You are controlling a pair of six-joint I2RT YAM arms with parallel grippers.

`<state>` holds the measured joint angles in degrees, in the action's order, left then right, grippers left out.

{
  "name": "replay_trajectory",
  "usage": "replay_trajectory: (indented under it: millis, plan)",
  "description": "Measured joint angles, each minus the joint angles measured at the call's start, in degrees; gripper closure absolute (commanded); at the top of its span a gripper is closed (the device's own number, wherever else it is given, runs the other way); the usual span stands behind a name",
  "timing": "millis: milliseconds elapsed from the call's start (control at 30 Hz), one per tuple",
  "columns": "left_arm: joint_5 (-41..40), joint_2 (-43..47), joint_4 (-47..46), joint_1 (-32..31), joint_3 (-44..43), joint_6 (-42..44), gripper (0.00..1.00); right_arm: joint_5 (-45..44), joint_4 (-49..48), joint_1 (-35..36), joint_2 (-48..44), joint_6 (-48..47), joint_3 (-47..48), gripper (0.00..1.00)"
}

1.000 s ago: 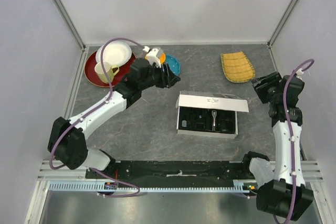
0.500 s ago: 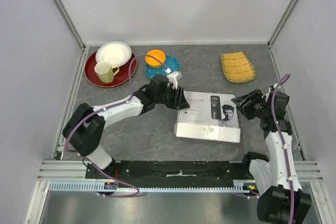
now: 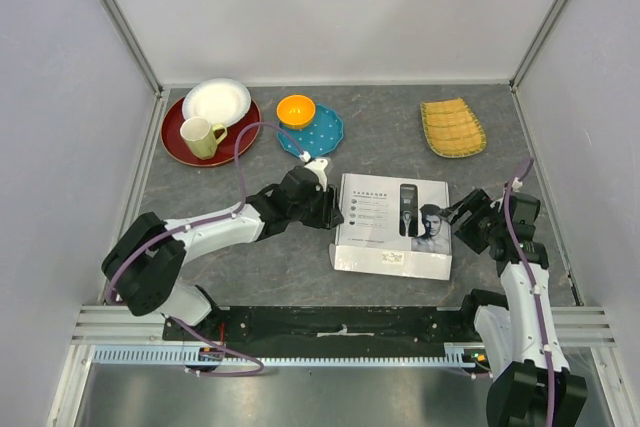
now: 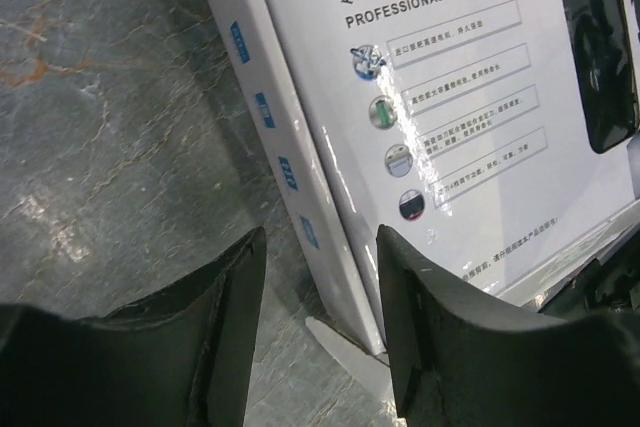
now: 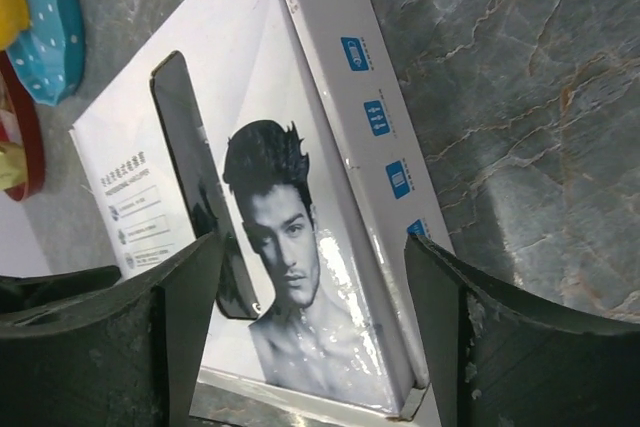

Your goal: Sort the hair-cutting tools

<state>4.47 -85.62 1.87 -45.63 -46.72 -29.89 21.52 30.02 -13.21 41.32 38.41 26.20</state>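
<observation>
L claw [image 4: 320, 237] open at the left edge of the closed white box [image 3: 390, 247]; R claw [image 5: 315, 247] open wide at its right edge. Box lies flat mid-bench [image 3: 260, 267], hair tools partly visible through the lid's window.

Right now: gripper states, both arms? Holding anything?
Left gripper: open, holding nothing, at the left edge of the white printed cardboard box.
Right gripper: open, holding nothing, at the box's right edge.

The closed box [image 3: 392, 227] only partly conceals its contents, its side labels [image 5: 375, 117] perhaps too small to read.
</observation>
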Motion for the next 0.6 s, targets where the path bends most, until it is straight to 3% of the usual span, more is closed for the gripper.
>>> replay_trajectory:
  millis: [100, 367, 600]
  plan:
    - [-1.1, 1.6, 0.0, 0.0, 1.5, -0.1, 0.41, 0.2, -1.4, 0.0, 0.9, -1.0, -1.1, 0.10]
    - [-1.4, 0.5, -2.0, 0.0, 2.1, -0.8, 0.39, 5.7, -11.9, 0.8, 11.0, -1.0, -7.0, 0.13]
    - [-0.9, -1.9, -4.0, 2.8, 1.8, -1.9, 0.38, 3.1, -22.1, 12.2, 19.0, 1.7, -5.3, 0.15]
